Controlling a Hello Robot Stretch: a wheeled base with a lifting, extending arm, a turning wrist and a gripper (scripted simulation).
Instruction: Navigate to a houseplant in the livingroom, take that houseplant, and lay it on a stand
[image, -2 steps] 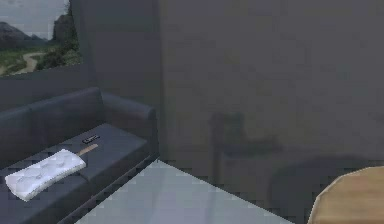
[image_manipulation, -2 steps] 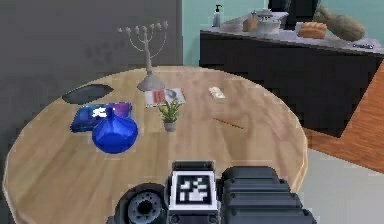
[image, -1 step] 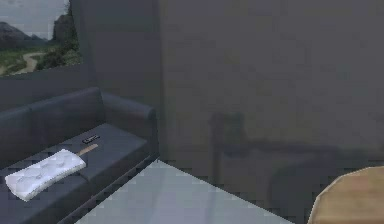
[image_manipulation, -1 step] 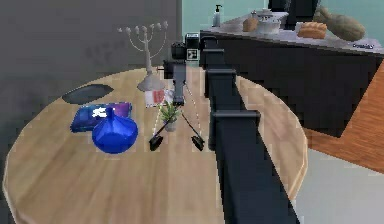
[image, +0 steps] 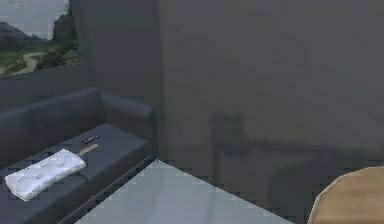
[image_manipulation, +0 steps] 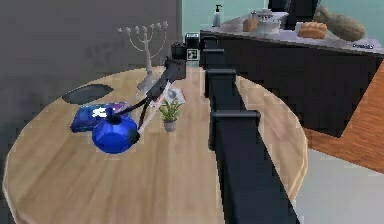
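Observation:
A small houseplant (image_manipulation: 171, 113), green leaves in a pale pot, stands on the round wooden table (image_manipulation: 60, 180) in the arm side view. The dark arm (image_manipulation: 235, 130) reaches out over the tabletop. At its far end the gripper (image_manipulation: 150, 104) points its thin fingers down to the left, just left of the plant. A blue rounded object (image_manipulation: 110, 133) lies on the table by the fingertips. With these things on the table at the gripper's end, I cannot tell whether it holds anything.
A silver candelabra (image_manipulation: 145, 40) and a dark flat item (image_manipulation: 80, 95) sit farther out on the table. A dark counter (image_manipulation: 300, 55) with bread and a bottle stands behind. In the forward view, a dark sofa (image: 60, 125) carries a white cloth (image: 42, 172), under a landscape picture (image: 35, 35).

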